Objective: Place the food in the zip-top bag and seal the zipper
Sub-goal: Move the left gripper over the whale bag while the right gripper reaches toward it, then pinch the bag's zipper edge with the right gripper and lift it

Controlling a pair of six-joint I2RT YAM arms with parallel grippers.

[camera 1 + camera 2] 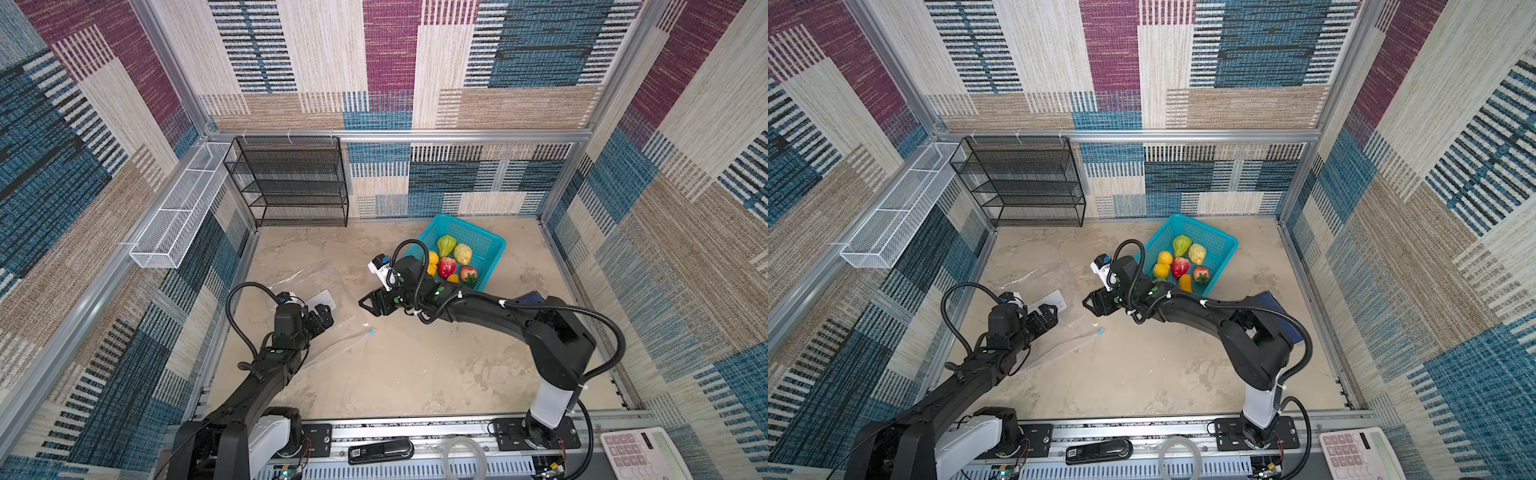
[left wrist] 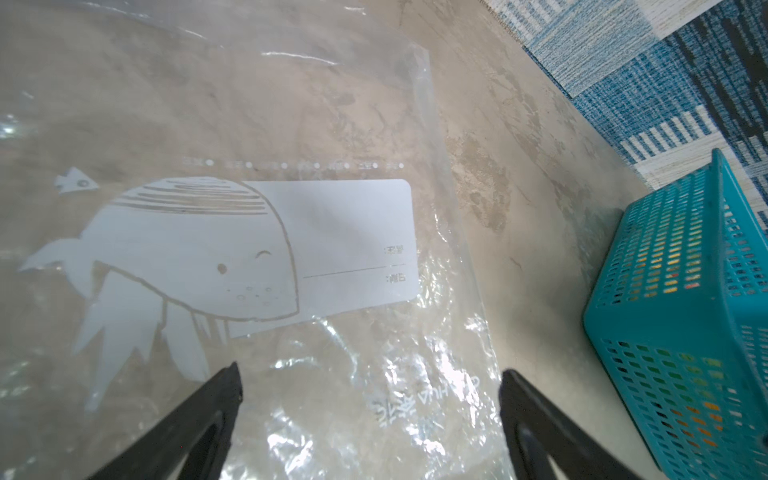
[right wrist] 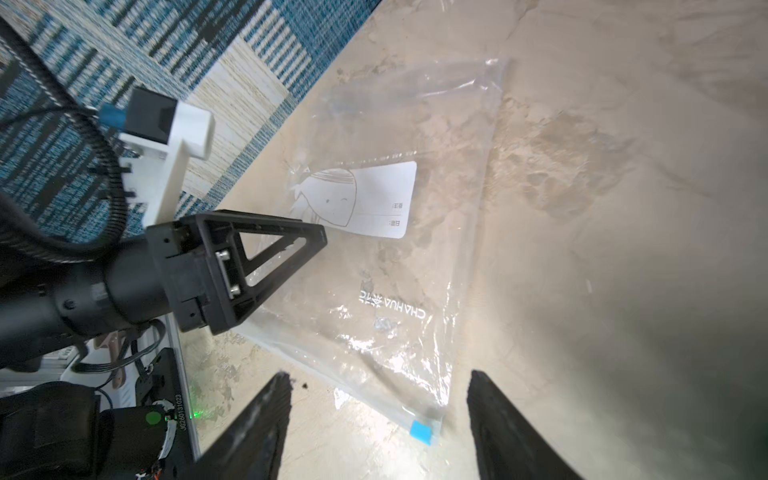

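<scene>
Clear zip-top bag [image 3: 395, 291] lies flat, white whale label [image 3: 374, 199].

I see clear zip-top bag [image 3: 395, 291] flat on bench [image 1: 415, 374], left-centre, white label up. Zipper [image 3: 340, 384] w/ lt-blue slider [image 3: 422, 432] at end. Food [image 1: 447, 267] piled in turquoise basket [image 1: 478, 230].

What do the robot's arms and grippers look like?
The left arm and right arm are matte black, each with a white link near the base. The left gripper and right gripper have black triangular cut-out fingers. A black ribbed hose loops along each arm to a white-bracketed wrist camera. Small green dots mark the joints.
</scene>
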